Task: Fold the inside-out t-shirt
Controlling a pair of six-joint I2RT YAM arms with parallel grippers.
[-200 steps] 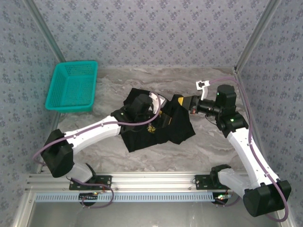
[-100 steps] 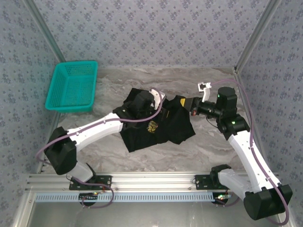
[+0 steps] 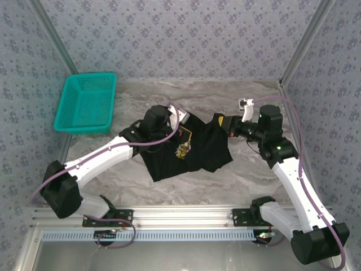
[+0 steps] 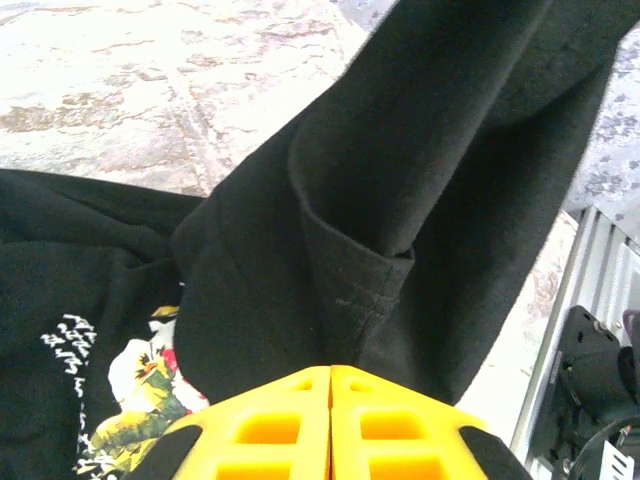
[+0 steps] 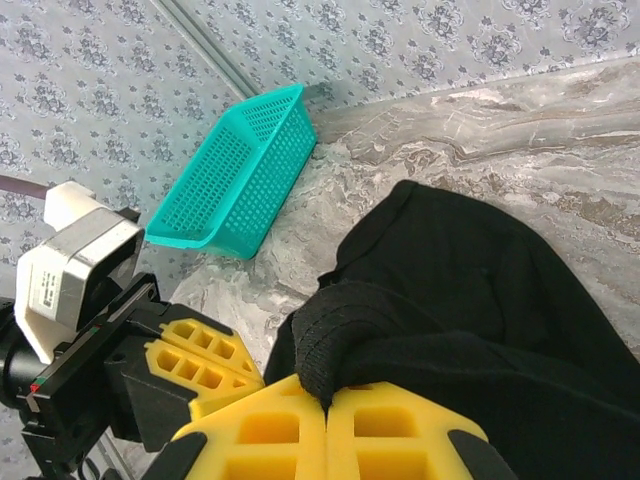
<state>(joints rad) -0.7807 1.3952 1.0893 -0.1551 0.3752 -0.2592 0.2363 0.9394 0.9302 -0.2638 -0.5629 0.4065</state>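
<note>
Looking down from above first: 1 black t-shirt [image 3: 203,155] lies bunched on the marble counter [image 3: 248,178], well to the right of the 1 teal basket [image 3: 84,104] and nearer the arm bases than the basket is; 1 patch of floral print [image 3: 181,150] shows on the half of the shirt toward the basket; the left arm [image 3: 113,152] reaches over the shirt's basket-side edge, and the right fingers [image 3: 217,120] sit at the edge farthest from the basket.

In the left wrist view the left fingers [image 4: 280,425] meet with no gap between them, and a black sleeve [image 4: 400,200] with a stitched hem rises beyond their tips, so they appear shut on nothing; the print and some white text show beside them.

In the right wrist view the right fingers are pressed together on a ribbed black edge [image 5: 320,350] of the shirt, with the basket beyond the shirt by the wall.

My judgement is that the shirt is light, limp and not fragile; it will sag from any single pinch and fold on itself; the thicker hems, rib and shoulder seams are the best holds, taken at 2 points apart so the edge between them draws taut.

Count: 1 t-shirt, 1 basket, 2 arms.
</note>
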